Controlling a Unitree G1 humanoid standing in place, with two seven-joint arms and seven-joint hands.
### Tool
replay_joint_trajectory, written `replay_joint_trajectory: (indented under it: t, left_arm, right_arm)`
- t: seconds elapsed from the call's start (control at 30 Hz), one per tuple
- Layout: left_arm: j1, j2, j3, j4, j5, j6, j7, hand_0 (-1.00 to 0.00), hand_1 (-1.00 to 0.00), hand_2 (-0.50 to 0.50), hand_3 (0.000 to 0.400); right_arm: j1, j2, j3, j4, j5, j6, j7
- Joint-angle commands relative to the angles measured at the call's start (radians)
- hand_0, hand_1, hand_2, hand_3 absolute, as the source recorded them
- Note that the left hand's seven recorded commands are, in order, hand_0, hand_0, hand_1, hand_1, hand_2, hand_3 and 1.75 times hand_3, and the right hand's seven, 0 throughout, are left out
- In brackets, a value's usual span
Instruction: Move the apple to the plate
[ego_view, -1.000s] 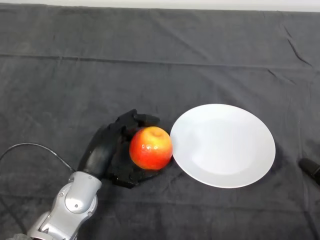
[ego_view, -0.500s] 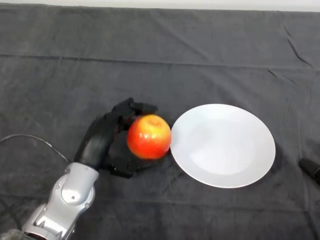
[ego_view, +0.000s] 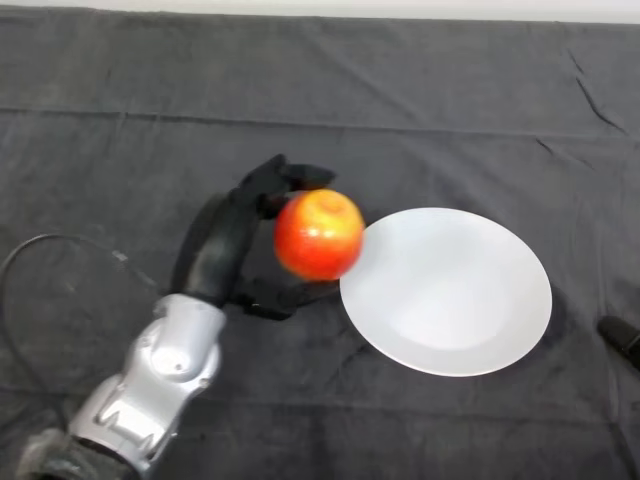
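A red and yellow apple (ego_view: 319, 234) is held in my black left hand (ego_view: 232, 245), with the fingers and thumb round its sides. The hand holds it above the cloth, and the apple overlaps the left rim of the white plate (ego_view: 447, 291) in the head view. The plate lies flat on the dark cloth at the centre right and has nothing on it. My silver-grey arm comes in from the lower left.
The table is covered by a dark creased cloth (ego_view: 320, 100). A small dark object (ego_view: 622, 338) shows at the right edge, just right of the plate.
My hand has lifted the apple off the cloth and carried it up and to the right, so that it now overlaps the plate's left rim. The plate has not moved.
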Motion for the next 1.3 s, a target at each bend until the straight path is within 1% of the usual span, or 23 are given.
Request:
replay_joint_trajectory:
  t: [0.03,0.2,0.37,0.57,0.8,0.83,0.87,0.9,0.93,0.97,1.0,1.07,1.13,1.3]
  left_arm:
    - [-0.059,-0.016,-0.044,0.007,0.014,0.006,0.020,-1.00,-1.00,0.00,0.400]
    - [-0.091,-0.039,-0.119,0.039,0.007,0.005,0.036,-1.00,-1.00,0.00,0.400]
    - [-0.122,-0.050,-0.187,0.074,-0.014,-0.006,0.039,-1.00,-1.00,0.00,0.400]
    - [-0.152,-0.055,-0.248,0.114,-0.041,-0.028,0.034,-1.00,-1.00,0.00,0.400]
    - [-0.170,-0.048,-0.288,0.145,-0.067,-0.054,0.022,-1.00,-1.00,0.00,0.400]
    - [-0.171,-0.046,-0.292,0.149,-0.070,-0.058,0.020,-0.86,-0.98,0.06,0.394]
    - [-0.173,-0.045,-0.295,0.152,-0.073,-0.061,0.018,-0.73,-0.95,0.11,0.378]
    - [-0.175,-0.044,-0.297,0.155,-0.075,-0.064,0.016,-0.73,-0.95,0.11,0.378]
    - [-0.176,-0.042,-0.300,0.158,-0.078,-0.067,0.015,-0.18,-0.54,0.18,0.216]
    - [-0.177,-0.041,-0.302,0.160,-0.080,-0.069,0.013,-0.02,-0.38,0.18,0.152]
    - [-0.178,-0.040,-0.303,0.162,-0.081,-0.071,0.012,0.00,-0.19,0.10,0.077]
    - [-0.180,-0.037,-0.306,0.166,-0.084,-0.075,0.010,0.00,-0.02,0.01,0.009]
    - [-0.181,-0.035,-0.309,0.169,-0.086,-0.077,0.009,0.00,0.00,0.00,0.000]
    - [-0.181,-0.029,-0.311,0.171,-0.089,-0.082,0.009,0.00,0.00,0.00,0.000]
  right_arm:
    - [-0.021,-0.033,-0.0103,0.004,-0.0139,0.003,-0.0068]
    - [-0.021,-0.034,-0.0104,0.005,-0.0141,0.003,-0.0064]
    - [-0.022,-0.034,-0.0105,0.006,-0.0143,0.003,-0.0058]
    - [-0.023,-0.035,-0.0105,0.007,-0.0146,0.004,-0.0048]
    - [-0.024,-0.035,-0.0105,0.009,-0.0150,0.004,-0.0034]
    - [-0.024,-0.035,-0.0105,0.010,-0.0150,0.004,-0.0031]
    - [-0.024,-0.035,-0.0105,0.010,-0.0151,0.004,-0.0029]
    - [-0.024,-0.036,-0.0105,0.010,-0.0152,0.004,-0.0028]
    - [-0.024,-0.036,-0.0105,0.010,-0.0152,0.004,-0.0026]
    - [-0.024,-0.036,-0.0105,0.011,-0.0153,0.004,-0.0023]
    - [-0.024,-0.036,-0.0105,0.011,-0.0154,0.004,-0.0022]
    - [-0.024,-0.036,-0.0104,0.011,-0.0155,0.004,-0.0018]
    - [-0.025,-0.036,-0.0104,0.012,-0.0157,0.004,-0.0014]
    - [-0.025,-0.036,-0.0104,0.013,-0.0160,0.004,-0.0006]
